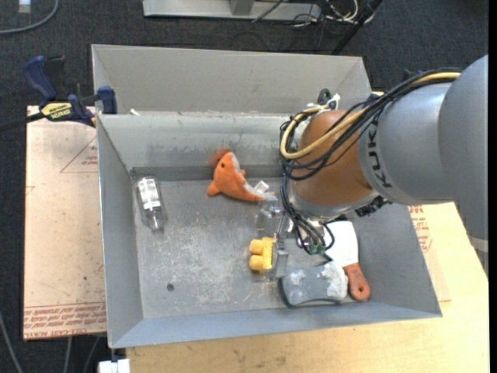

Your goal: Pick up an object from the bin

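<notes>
Hanging low over the right half of the bin floor, the gripper (277, 249) sat beneath the arm's orange wrist cover (330, 165) and its looped cables, and whether it was open or closed could not be told. Just beside it, on the camera's left, lay a small yellow block (262, 256) on the floor; whether the two touched was unclear. Towards the near wall from the gripper lay a grey and white lump (313, 285), and next to that a white-bladed tool with an orange handle (356, 281), partly under the arm. Further off, near the far wall, an orange fish-shaped toy (230, 179) rested on the floor. Well apart, on the left side of the grey metal bin (116, 231), lay a clear, silvery small object (150, 201).
</notes>
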`<state>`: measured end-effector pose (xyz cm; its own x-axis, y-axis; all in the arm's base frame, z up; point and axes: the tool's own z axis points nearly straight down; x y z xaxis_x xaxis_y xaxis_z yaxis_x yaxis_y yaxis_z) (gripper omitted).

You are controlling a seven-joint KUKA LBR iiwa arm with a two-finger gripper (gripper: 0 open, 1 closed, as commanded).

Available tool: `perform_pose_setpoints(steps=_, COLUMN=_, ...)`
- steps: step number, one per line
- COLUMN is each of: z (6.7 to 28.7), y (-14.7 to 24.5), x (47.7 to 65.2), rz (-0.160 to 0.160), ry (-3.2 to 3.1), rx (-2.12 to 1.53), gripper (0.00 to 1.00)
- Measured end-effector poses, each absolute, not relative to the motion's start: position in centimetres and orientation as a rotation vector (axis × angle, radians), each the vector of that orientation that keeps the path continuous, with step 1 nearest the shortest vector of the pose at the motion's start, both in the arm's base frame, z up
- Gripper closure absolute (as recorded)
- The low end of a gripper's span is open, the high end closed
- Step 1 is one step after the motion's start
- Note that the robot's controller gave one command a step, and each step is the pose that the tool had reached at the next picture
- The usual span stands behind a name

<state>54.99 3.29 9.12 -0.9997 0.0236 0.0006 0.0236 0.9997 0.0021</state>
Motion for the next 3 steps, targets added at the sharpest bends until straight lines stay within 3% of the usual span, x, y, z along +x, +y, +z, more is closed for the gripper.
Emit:
perform_pose_setpoints(steps=1, z=7.1, y=1.0, x=54.2, rz=-0.010, ry=-3.152, rx=-0.117, gripper=1.00)
perform_pose_setpoints(steps=2, z=7.1, y=1.0, x=54.2, rz=-0.010, ry=-3.152, rx=-0.118, gripper=1.00)
perform_pose_setpoints(steps=3, z=20.3, y=1.8, x=54.2, rz=-0.012, ry=-3.151, rx=-0.196, gripper=1.00)
